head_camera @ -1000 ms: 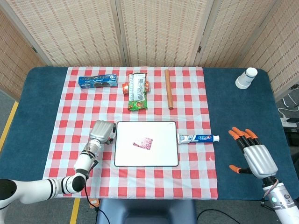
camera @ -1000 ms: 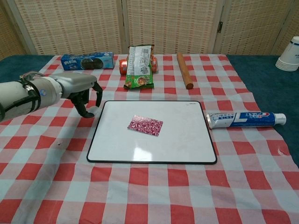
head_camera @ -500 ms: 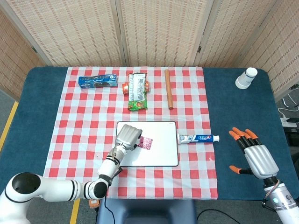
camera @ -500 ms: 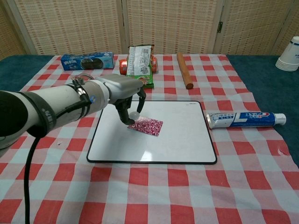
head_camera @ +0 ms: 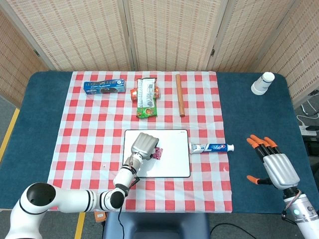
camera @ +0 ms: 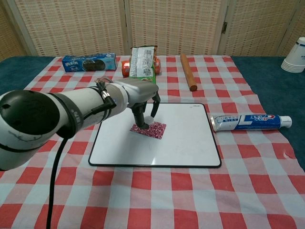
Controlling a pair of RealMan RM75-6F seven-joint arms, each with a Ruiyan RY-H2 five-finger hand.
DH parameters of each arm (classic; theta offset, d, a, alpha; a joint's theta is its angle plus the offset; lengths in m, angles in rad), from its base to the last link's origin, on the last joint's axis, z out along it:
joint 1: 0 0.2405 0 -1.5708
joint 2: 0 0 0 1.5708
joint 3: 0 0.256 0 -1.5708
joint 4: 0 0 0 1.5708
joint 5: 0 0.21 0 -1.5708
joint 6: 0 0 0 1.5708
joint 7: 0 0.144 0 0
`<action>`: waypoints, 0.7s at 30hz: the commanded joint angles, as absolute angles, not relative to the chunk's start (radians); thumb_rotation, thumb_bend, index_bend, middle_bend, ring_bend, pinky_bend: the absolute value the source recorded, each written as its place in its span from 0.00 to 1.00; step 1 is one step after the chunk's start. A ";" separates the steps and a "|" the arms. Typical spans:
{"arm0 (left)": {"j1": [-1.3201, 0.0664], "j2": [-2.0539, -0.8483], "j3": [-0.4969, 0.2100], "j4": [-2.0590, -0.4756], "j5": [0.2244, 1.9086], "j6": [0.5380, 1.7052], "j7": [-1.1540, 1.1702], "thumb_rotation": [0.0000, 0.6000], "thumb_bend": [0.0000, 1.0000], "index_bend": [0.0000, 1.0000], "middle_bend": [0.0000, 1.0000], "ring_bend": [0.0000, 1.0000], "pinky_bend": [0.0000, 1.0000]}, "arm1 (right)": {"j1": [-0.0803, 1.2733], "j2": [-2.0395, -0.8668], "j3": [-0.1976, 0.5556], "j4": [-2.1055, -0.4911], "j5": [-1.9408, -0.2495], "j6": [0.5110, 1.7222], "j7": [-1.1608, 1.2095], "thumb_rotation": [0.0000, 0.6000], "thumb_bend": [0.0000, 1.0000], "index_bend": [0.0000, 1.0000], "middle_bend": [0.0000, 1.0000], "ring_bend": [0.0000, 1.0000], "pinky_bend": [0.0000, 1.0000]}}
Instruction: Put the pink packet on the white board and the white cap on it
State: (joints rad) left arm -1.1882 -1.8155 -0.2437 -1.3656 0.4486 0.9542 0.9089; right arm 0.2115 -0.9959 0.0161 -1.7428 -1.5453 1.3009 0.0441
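The pink packet (camera: 152, 130) lies flat on the white board (camera: 190, 143), left of the board's middle; in the head view the packet (head_camera: 159, 152) peeks out beside my left hand (head_camera: 143, 145). My left hand (camera: 142, 102) hangs over the packet's left end with its fingertips (camera: 142, 124) down on it. The white cap shows between those curled fingers in the chest view but is hidden in the head view. My right hand (head_camera: 277, 168) floats open, fingers spread, over the blue table at the far right, away from everything.
Along the back of the checked cloth lie a blue biscuit box (camera: 89, 62), a green snack bag (camera: 143, 67) and a wooden rolling pin (camera: 188, 71). A toothpaste tube (camera: 250, 121) lies right of the board. Stacked paper cups (head_camera: 262, 83) stand at the back right.
My left hand swung from the cloth left of the board onto the board, carrying the white cap, and has come down on the pink packet. The right hand barely moved.
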 commanded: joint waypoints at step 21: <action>-1.227 -1.826 -0.242 -1.312 0.408 0.903 0.897 1.00 0.20 0.33 1.00 1.00 1.00 | 0.207 -0.989 0.015 -1.728 -1.546 1.307 0.078 0.91 0.00 0.00 0.00 0.00 0.08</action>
State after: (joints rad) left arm -1.2285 -1.8304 -0.2439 -1.3090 0.4063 0.9063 0.9000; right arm 0.2069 -0.9886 0.0151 -1.7285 -1.5458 1.3069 0.0780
